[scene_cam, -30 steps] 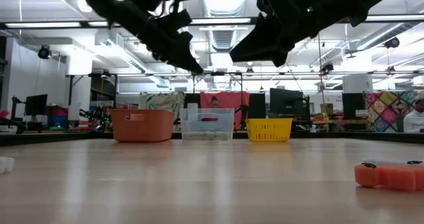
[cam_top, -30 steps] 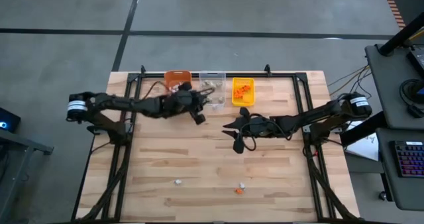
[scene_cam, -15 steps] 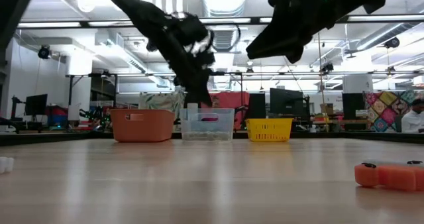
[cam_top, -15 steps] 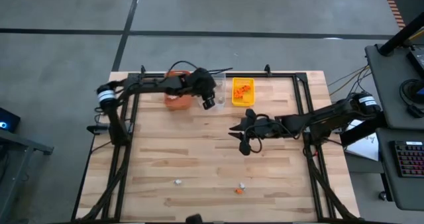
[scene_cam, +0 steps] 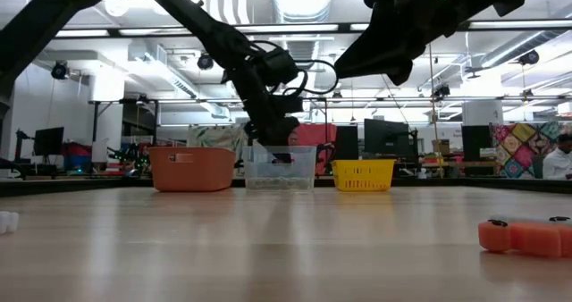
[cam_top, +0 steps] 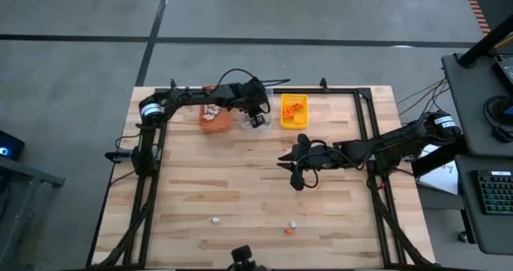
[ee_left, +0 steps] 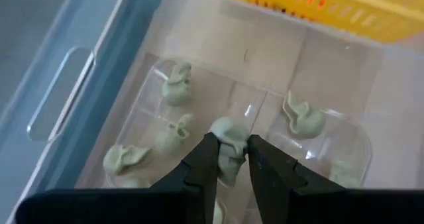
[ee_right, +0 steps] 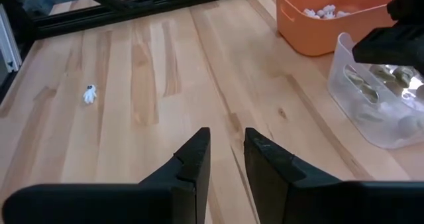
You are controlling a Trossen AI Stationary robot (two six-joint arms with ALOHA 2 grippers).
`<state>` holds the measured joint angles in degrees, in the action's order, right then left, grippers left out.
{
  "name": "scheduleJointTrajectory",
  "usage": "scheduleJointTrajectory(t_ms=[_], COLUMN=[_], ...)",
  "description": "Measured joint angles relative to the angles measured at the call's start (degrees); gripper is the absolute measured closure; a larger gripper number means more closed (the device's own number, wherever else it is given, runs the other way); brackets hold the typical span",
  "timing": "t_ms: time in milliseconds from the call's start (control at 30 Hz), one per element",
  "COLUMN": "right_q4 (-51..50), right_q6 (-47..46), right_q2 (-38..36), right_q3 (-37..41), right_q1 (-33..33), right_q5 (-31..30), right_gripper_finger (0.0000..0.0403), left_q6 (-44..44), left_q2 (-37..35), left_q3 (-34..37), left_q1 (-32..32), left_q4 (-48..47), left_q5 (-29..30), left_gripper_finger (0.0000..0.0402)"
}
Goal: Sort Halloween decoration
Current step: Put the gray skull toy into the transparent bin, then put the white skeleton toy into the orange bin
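My left gripper (ee_left: 232, 144) is in the clear bin (scene_cam: 280, 168) at the table's far edge, shut on a small grey-tan trinket (ee_left: 228, 128). Several like trinkets (ee_left: 175, 85) lie on the bin's floor. In the high view the left gripper (cam_top: 256, 120) covers part of the bin. My right gripper (ee_right: 226, 141) hangs above the table's middle (cam_top: 293, 173), empty, its fingers a narrow gap apart. Loose on the near part of the table lie two white trinkets (cam_top: 215, 220) (cam_top: 293, 223) and an orange one (cam_top: 288, 231). My left gripper pinches the grey-tan trinket's body (ee_left: 230, 159) between its two fingers. The fingers come from above and point down into the clear bin. The trinket's top sticks out past the fingertips. I cannot tell whether it touches the bin's floor.
The orange bin (cam_top: 213, 119), holding white trinkets, stands left of the clear bin, and the yellow bin (cam_top: 293, 111), holding orange ones, stands right of it. All three are along the far edge. Black frame rails (cam_top: 152, 183) run along the table's sides.
My left gripper has moved a little toward the far edge and has come down into the clear bin, still shut on the trinket.
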<state>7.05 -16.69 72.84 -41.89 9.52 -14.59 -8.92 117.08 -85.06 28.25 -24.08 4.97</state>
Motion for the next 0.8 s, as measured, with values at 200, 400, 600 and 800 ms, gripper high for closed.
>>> scheduleJointTrajectory(t_ms=[200,400,600,800], right_q4=[-0.17,-0.35,-0.6,-0.71], right_q6=[-0.43,-1.0,-2.01,-3.07], right_q2=[0.0,0.0,0.0,0.0], right_q3=[0.0,0.0,0.0,0.0], right_q1=[0.0,0.0,0.0,0.25], right_q5=[0.0,0.0,0.0,0.0], right_gripper_finger=[0.0319,0.0325,0.0321,0.0326], left_q6=[-0.25,0.01,1.09,1.91], left_q2=[0.0,-0.35,-4.99,-14.73], left_q3=[-0.53,-0.56,-0.48,2.63], left_q1=[0.0,-0.11,-1.91,-5.8], left_q4=[0.11,-0.09,-1.71,-2.25], left_q5=[0.02,0.02,0.02,0.03], left_gripper_finger=[0.0307,0.0276,0.0272,0.0271])
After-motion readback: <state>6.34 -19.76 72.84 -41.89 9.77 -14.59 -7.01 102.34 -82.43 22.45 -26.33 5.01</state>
